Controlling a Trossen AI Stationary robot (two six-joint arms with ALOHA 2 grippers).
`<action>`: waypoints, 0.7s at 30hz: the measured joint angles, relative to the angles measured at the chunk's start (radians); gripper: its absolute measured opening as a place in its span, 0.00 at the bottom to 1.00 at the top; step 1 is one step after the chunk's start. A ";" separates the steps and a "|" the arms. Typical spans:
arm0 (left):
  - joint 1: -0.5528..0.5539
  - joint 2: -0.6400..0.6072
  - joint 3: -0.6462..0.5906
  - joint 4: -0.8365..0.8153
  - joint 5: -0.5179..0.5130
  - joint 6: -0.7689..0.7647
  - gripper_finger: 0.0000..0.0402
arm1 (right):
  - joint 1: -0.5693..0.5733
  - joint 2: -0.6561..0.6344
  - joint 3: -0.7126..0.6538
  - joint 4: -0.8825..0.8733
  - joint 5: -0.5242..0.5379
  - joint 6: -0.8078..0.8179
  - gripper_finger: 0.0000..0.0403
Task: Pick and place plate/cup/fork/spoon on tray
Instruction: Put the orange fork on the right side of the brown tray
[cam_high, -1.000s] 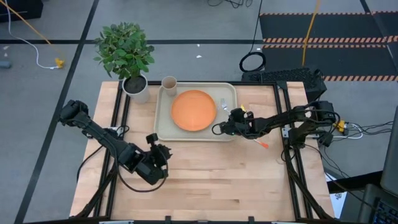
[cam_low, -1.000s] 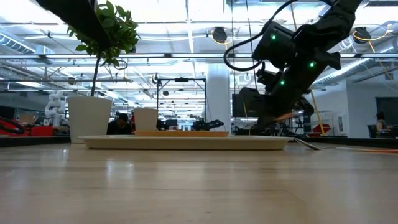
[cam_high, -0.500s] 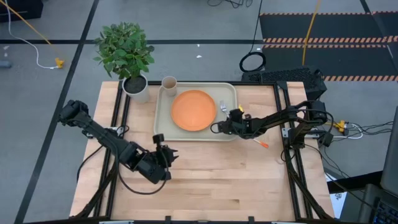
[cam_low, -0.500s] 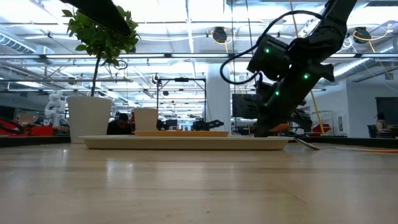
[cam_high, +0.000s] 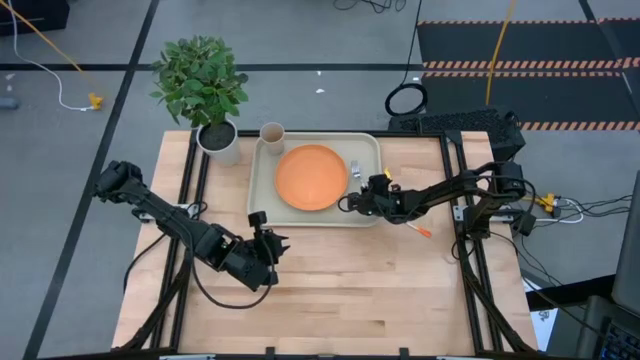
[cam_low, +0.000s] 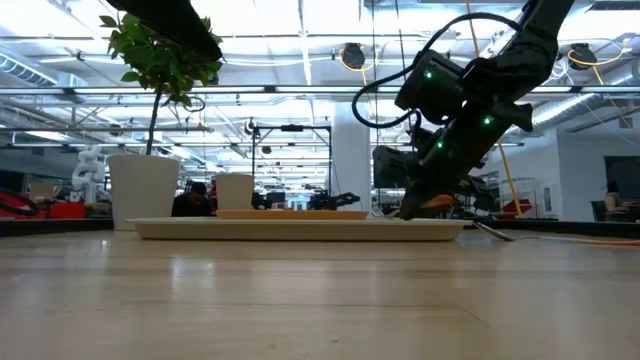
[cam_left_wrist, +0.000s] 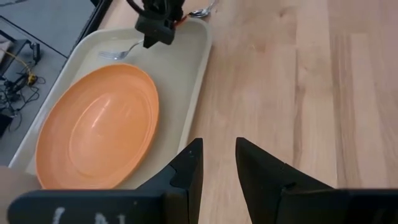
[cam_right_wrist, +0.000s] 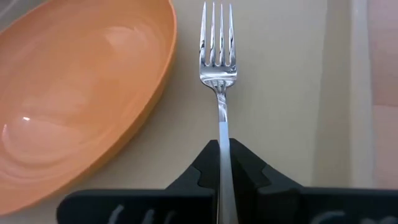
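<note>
Two arms work by the tray (cam_high: 262, 205). Right gripper (cam_high: 354, 196) pinches the fork (cam_right_wrist: 219, 68) over the tray, beside the plate (cam_high: 311, 177). Left gripper (cam_left_wrist: 214, 167), fingers narrowly apart and empty, hovers near the tray's front edge.

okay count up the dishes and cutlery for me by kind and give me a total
Plate: 1
Cup: 1
Fork: 1, held by the right gripper
Spoon: 1
Tray: 1
Total: 5
</note>
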 joint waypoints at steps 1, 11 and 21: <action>0.001 0.000 0.000 0.002 0.002 0.000 0.24 | 0.000 0.007 0.000 0.004 -0.001 0.001 0.01; 0.001 0.000 0.000 0.011 0.005 0.010 0.24 | 0.000 0.068 0.000 0.075 -0.003 0.003 0.10; 0.001 0.000 0.000 0.011 0.007 0.009 0.24 | -0.008 0.008 0.000 0.082 -0.007 -0.082 0.22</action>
